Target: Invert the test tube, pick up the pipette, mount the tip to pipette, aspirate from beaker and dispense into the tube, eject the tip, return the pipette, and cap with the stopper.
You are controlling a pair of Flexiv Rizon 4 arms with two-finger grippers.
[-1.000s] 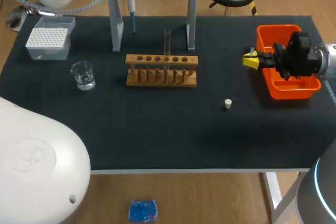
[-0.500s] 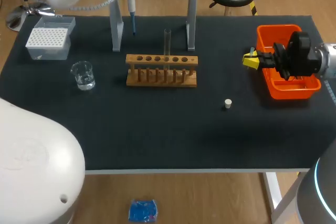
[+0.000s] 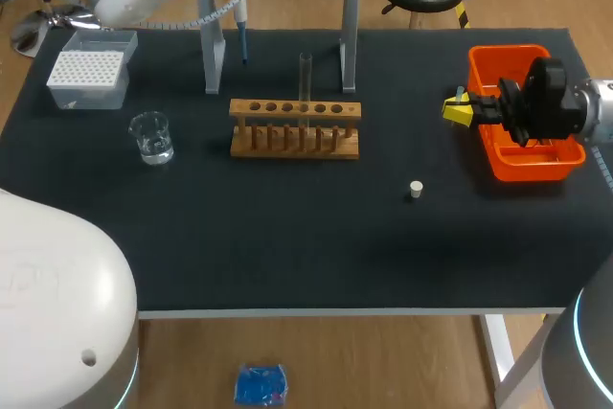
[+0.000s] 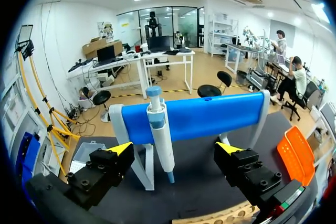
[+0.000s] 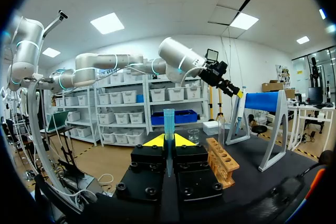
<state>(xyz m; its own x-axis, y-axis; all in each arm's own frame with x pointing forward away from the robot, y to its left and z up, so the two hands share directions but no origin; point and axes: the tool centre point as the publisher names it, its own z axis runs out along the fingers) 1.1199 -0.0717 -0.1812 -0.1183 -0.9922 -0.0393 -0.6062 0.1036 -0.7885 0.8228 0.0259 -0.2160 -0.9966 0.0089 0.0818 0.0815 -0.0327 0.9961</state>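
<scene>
Your left gripper is released: its fingers stand wide apart, one on each side of the pipette and clear of it. The pipette hangs upright on the blue stand at the back of the table, nozzle down.

Your right gripper sits at the right, just off the left wall of the orange bin, with its arm lying over the bin. Its fingers are clenched on a pale blue tube that sticks out past the tips. What this piece is cannot be told.

The test tube stands upright in the wooden rack, mid-table. The beaker sits left of the rack, with the tip box behind it. The stopper lies alone between rack and bin, nearer the front edge.
</scene>
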